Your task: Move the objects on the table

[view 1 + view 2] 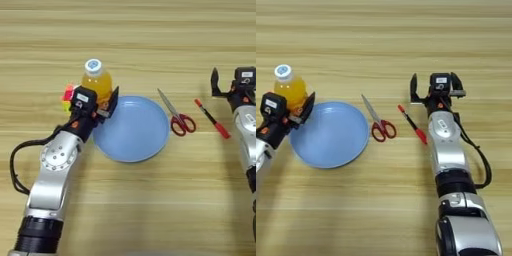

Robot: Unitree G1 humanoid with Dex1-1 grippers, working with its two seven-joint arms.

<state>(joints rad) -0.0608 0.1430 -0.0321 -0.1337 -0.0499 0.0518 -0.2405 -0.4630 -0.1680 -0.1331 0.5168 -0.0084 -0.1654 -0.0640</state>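
Left gripper (102, 97), upper left of frame, clamps the orange bottle (96, 80) just off the blue plate (135, 129), seemingly hiding the cube (67, 95); right gripper (436, 89) idles spread near the pen (412, 124)

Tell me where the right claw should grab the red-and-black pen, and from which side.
Grip the pen around its middle, coming straight down from above. It lies flat on the table, slanting from upper left to lower right, so the fingers should close across its thin shaft. The right claw, open, sits just beyond it; the scissors lie apart to the left.
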